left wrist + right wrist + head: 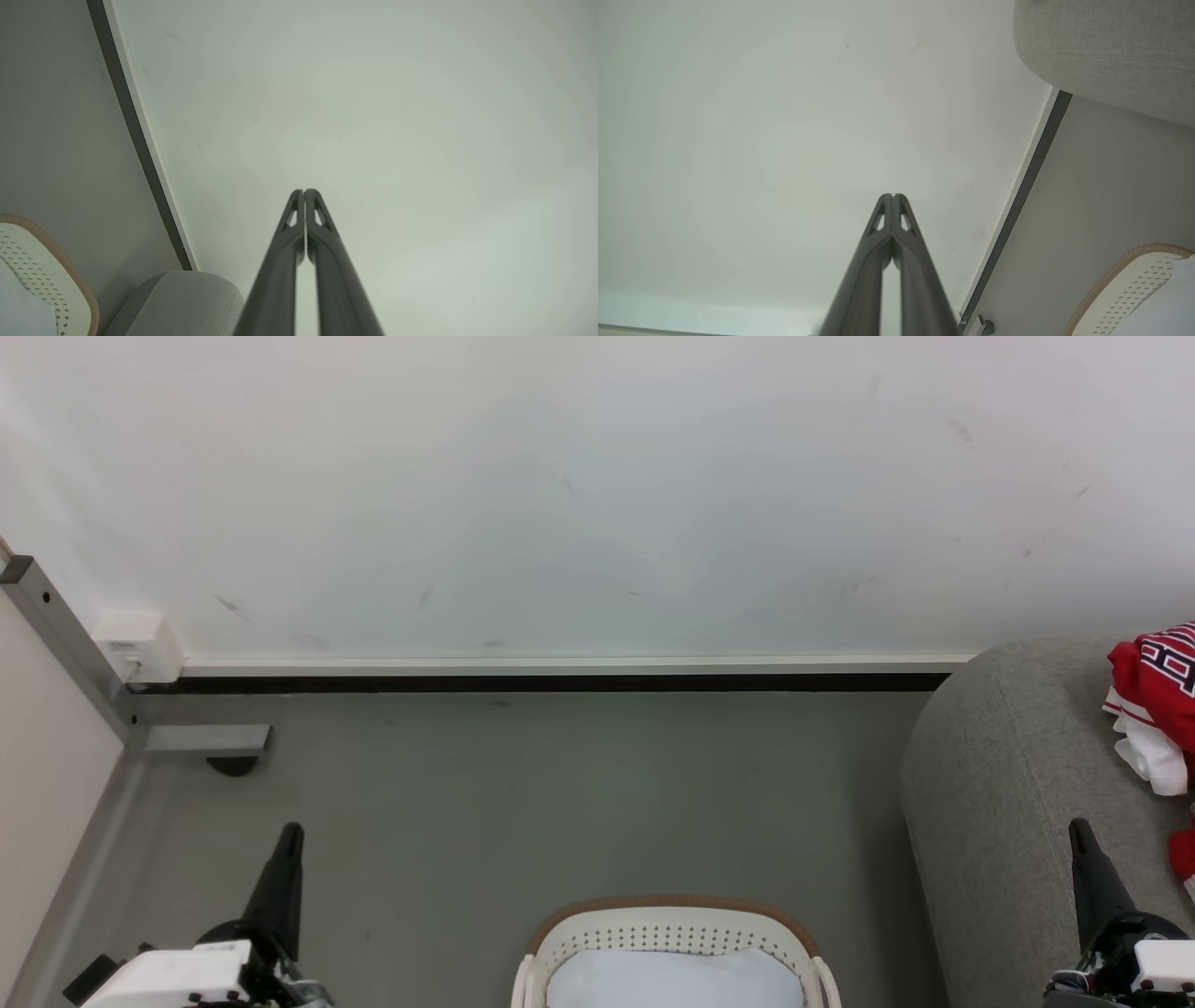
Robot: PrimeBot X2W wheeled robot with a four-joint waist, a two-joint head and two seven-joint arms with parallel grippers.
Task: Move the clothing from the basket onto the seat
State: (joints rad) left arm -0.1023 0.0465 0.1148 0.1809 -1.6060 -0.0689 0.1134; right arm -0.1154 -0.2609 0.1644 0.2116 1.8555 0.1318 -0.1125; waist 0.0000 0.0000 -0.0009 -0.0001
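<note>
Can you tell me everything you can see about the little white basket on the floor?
The basket is small and rounded, seemingly white plastic, with rows of little holes in its wall and a brown band round its rim. It stands upright on the grey floor, left of the grey seat and apart from it. The head view's bottom edge cuts off its near part. A plain white cloth lies inside.

Right pincer (pixel 893 196) closed, empty, facing wall (pixel 784 140); basket (pixel 1134 284) lower right
</note>
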